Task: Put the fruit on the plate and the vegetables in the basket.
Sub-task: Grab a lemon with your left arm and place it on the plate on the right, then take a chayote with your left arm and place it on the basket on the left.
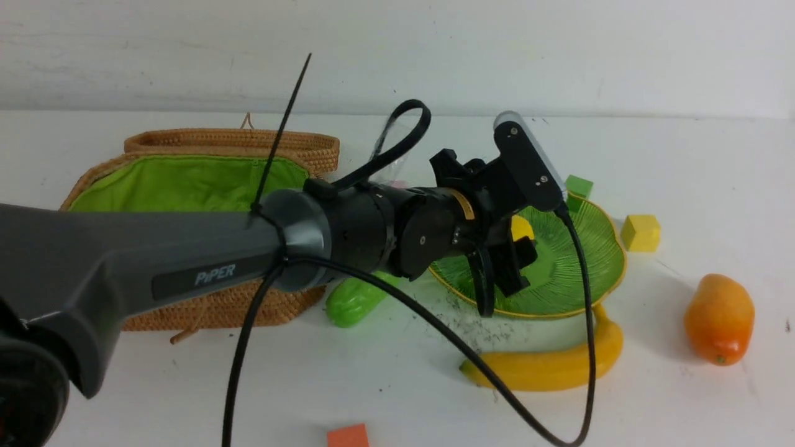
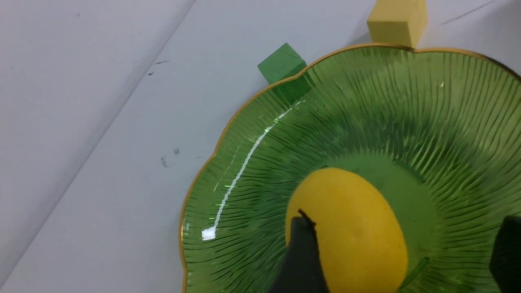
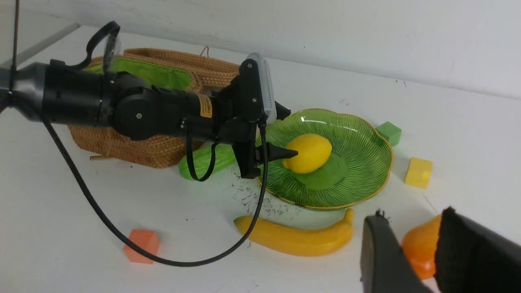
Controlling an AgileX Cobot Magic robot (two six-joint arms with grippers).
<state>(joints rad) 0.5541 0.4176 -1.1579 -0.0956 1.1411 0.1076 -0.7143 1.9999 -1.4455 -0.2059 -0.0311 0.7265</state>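
The plate (image 1: 596, 248) holds one fruit, the lemon (image 2: 350, 232), lying near its middle. The basket (image 1: 236, 307) stands at the far left with its green lining (image 1: 186, 183) showing, but what lies inside it cannot be told from here. The left arm (image 1: 186, 261) reaches across in front of the basket to the plate, and the left jaws stand wide over the dish: one finger (image 2: 301, 256) lies against the lemon's side, while the other finger (image 2: 506, 252) is clear of it, with bare ribbed green between. The right jaws are also parted and hold nothing; in the right wrist view the mango (image 3: 419, 248) shows in the gap between their fingers (image 3: 380, 260), while the front view shows it lying alone on the surface (image 1: 683, 155), well to the right of the plate. The banana (image 1: 546, 366) lies on the surface just in front of the plate, its far end at the rim, and the left arm's black cable (image 1: 435, 323) loops across it. The gourd (image 1: 354, 301) lies between basket and plate, just beside the basket's wall and partly under the arm. A green cube (image 2: 283, 67) touches the plate's far rim, a yellow cube (image 1: 641, 233) sits near it, and an orange cube (image 3: 141, 245) lies apart at the near side.
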